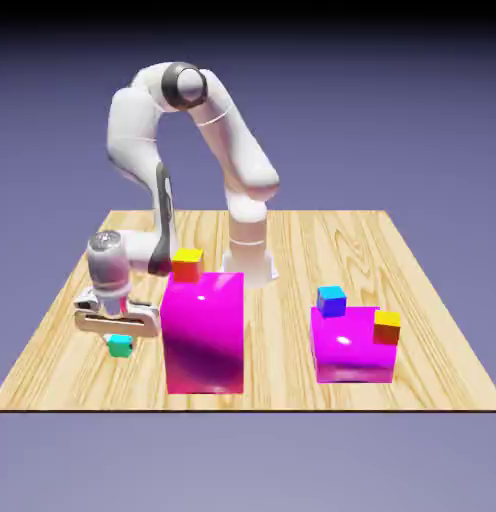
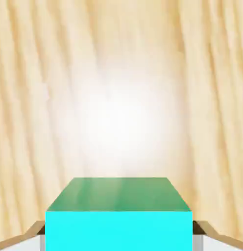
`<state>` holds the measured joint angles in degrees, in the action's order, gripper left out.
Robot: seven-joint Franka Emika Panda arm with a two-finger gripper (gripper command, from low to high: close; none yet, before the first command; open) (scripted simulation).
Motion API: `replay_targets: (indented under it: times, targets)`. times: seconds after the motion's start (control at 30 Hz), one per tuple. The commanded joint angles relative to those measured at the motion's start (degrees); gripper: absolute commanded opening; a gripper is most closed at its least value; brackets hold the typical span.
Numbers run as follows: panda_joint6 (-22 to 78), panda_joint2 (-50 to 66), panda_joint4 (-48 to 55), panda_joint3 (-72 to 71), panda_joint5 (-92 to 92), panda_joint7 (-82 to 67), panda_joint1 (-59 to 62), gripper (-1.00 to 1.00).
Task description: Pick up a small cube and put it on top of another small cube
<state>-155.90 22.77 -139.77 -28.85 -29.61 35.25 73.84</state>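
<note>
One end effector (image 1: 119,338) clamps the small cube (image 1: 119,347) between table (image 1: 52,340) edge and tall magenta block (image 1: 203,335).

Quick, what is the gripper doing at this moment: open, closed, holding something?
Gripper: jaws closed on the small teal-green cube.

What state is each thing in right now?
claw: shut on teal cube, pointing down.
teal cube: gripped between the fingers, at the table.
blue cube: resting on low magenta block.
right orange cube: on the same block.
left orange cube: resting on tall magenta block.
</note>
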Motion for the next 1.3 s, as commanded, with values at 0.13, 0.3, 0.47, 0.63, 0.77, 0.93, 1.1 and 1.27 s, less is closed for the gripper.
replay_targets:
  times: [0.13,0.3,0.47,0.63,0.77,0.93,1.1,1.27]
  targets:
    - [7.1,-9.2,-1.4,-3.3,8.3,1.7,0.0,-1.00]
    - [14.9,-17.9,-1.2,1.5,14.0,14.2,-9.0,-1.00]
    - [22.6,-26.5,-1.1,6.3,19.7,26.6,-18.0,-1.00]
    - [30.4,-35.2,-0.9,11.1,25.4,39.1,-27.1,-1.00]
    - [36.6,-42.1,-0.8,14.9,30.0,49.0,-34.3,-1.00]
    - [44.4,-50.8,-0.6,19.7,35.7,61.5,-43.4,-1.00]
    - [37.0,-48.4,-5.6,19.2,36.0,61.6,-43.6,-1.00]
    - [35.7,-48.0,-6.5,19.1,36.1,61.6,-43.6,1.00]
